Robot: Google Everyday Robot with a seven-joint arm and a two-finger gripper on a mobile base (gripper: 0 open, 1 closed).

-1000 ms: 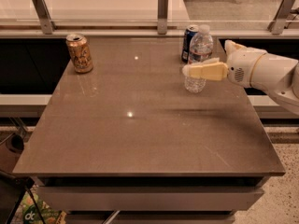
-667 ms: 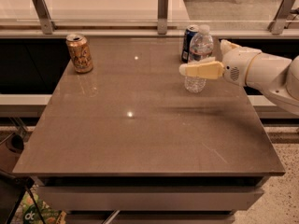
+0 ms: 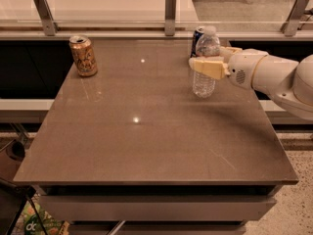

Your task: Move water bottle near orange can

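Note:
The water bottle is clear ribbed plastic with a white cap, standing upright at the table's back right. My gripper reaches in from the right and is closing around the bottle's middle, its cream fingers across the label band. The bottle's base is at or just above the tabletop; I cannot tell which. The orange can stands upright at the back left corner, far from the bottle.
A dark blue can stands right behind the bottle, mostly hidden by it. The brown table has a metal rail with posts along its back edge. My white arm hangs over the right edge.
The gripper and bottle have shifted slightly left, toward the dark blue can. The orange can has not moved.

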